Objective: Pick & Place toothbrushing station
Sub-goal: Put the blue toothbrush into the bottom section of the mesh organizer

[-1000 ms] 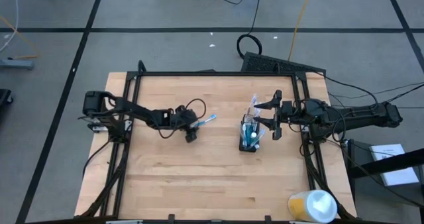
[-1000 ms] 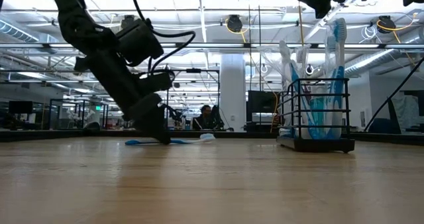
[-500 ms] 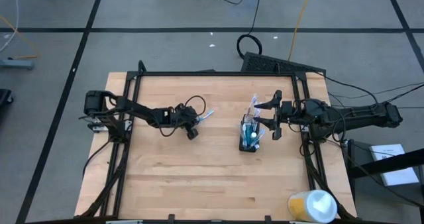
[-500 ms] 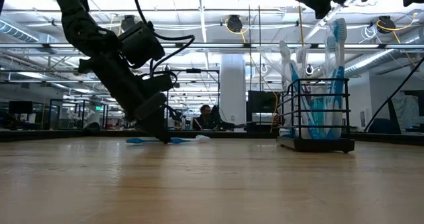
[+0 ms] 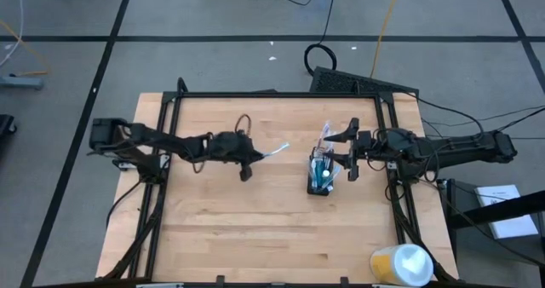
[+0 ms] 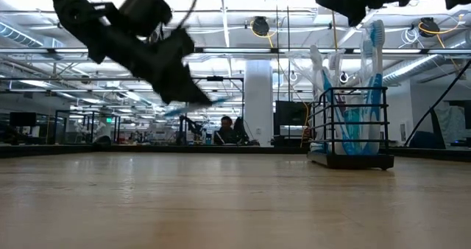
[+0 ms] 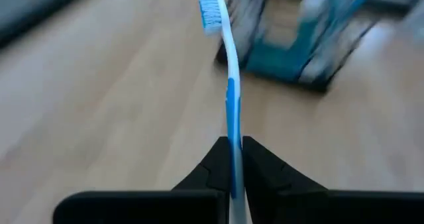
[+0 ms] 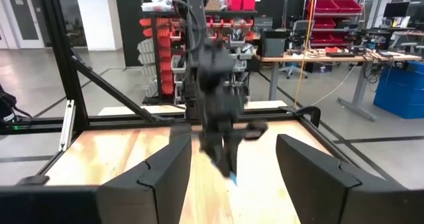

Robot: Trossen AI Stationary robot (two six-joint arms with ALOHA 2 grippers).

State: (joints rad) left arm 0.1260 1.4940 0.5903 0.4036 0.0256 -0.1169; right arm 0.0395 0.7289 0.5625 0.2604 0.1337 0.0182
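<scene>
a second ago the loose toothbrush [image 7: 229, 85] lay flat on the table [image 5: 255, 228] near the middle of its far half; now it is off the wood, so the pick is done and only the carry and drop into the cup remain.

left gripper [image 5: 246, 161]: fingers pinched tight on the handle's lower end, no gap visible around it in the wrist view. bristle head points toward the right edge. the low view shows gripper and brush well clear of the tabletop.

wire-mesh cup [image 5: 322, 174]: unmoved, upright slightly right of the middle, already holding a bunch of toothbrushes.

right gripper [image 5: 350, 154]: hovers above the cup, fingers spread wide, holding nothing.
</scene>
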